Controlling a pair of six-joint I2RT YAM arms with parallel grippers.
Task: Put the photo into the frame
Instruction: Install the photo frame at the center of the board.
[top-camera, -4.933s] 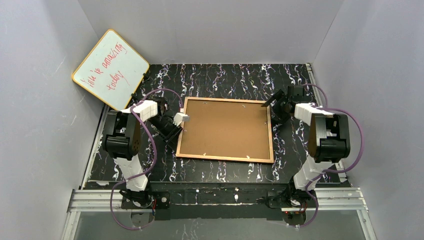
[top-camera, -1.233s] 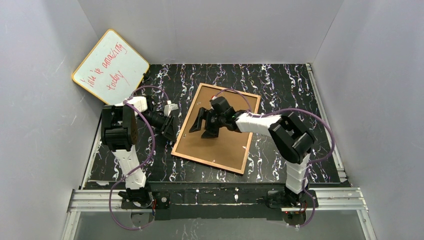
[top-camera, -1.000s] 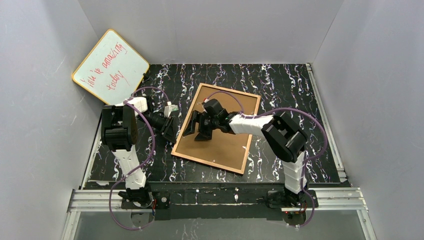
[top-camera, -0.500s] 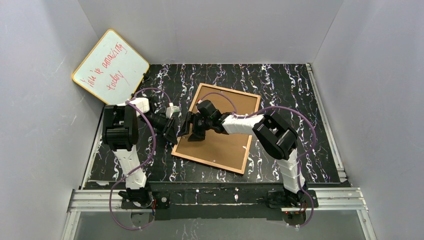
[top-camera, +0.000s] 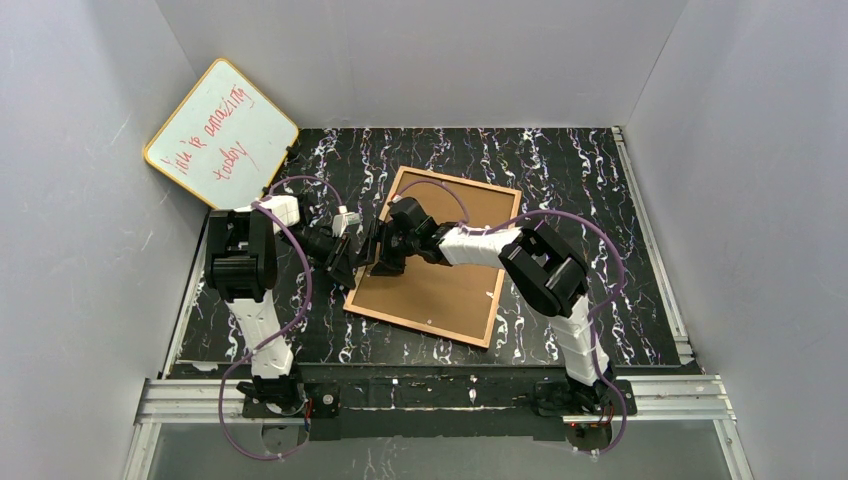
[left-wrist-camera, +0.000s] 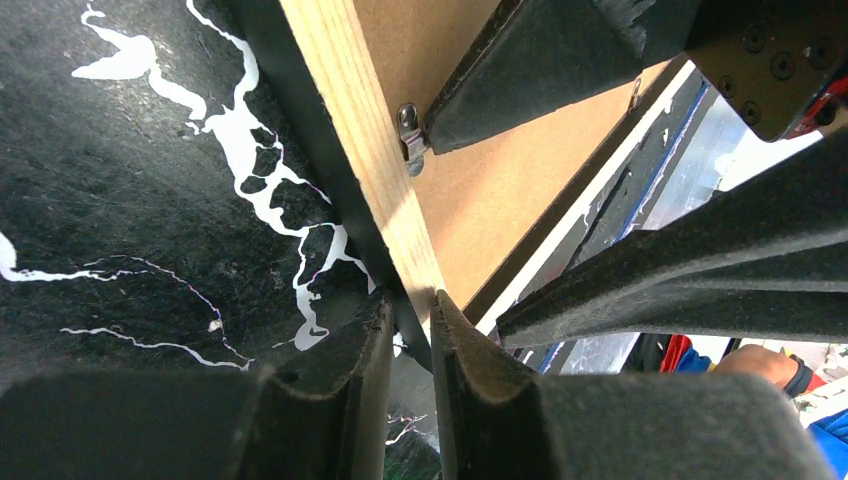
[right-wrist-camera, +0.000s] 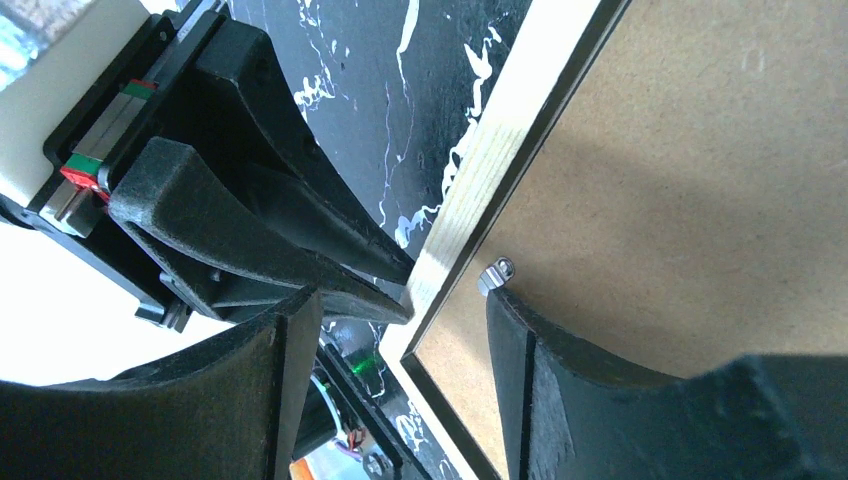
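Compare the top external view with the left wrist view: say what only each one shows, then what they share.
Top external only: the whiteboard with red writing, plus the left arm and right arm whole. Left wrist only: a metal clip on the wooden rim of the frame, and the left gripper pinching that rim. Shared: the frame lying back-up with its brown backing panel, the right gripper over the same edge.

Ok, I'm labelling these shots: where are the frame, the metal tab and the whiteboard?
frame (left-wrist-camera: 368, 150), left wrist view, wooden back rail.
metal tab (right-wrist-camera: 497, 271), right wrist view, its rounded head.
whiteboard (top-camera: 222, 138), top view, white face.
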